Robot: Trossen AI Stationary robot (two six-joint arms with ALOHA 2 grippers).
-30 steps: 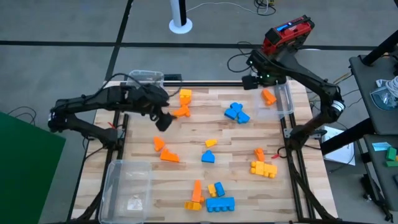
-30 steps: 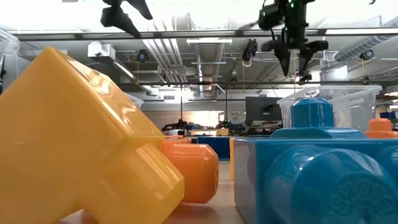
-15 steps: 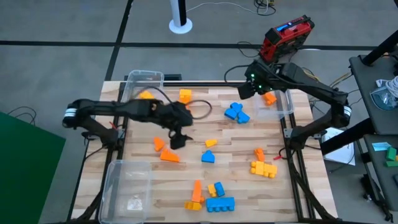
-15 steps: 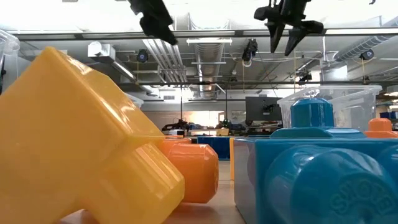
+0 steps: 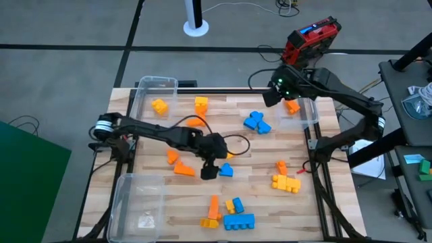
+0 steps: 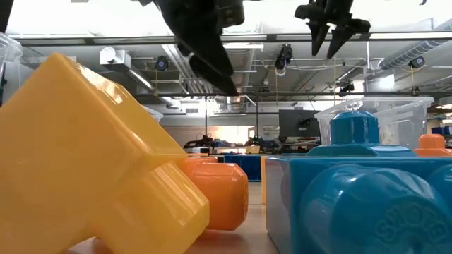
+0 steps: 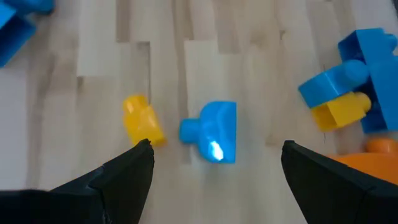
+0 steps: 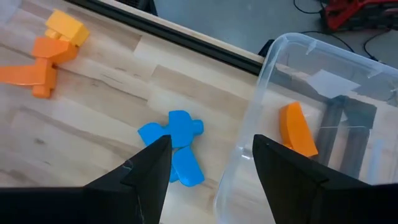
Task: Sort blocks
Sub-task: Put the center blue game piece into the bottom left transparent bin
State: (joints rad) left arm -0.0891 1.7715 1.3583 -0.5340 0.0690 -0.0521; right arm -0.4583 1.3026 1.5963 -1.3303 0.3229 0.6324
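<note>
Glossy smooth plastic blocks, pale matt wood-plank table, clear plastic bin

Two dark, slender jointed arms. Left arm: white band at one joint, black cable looping near the wrist. Right arm: white band at elbow, green light near wrist.

3 clear bins, 2 arms, approx. 5 blue blocks, 6 orange blocks, 6 yellow blocks.
</note>
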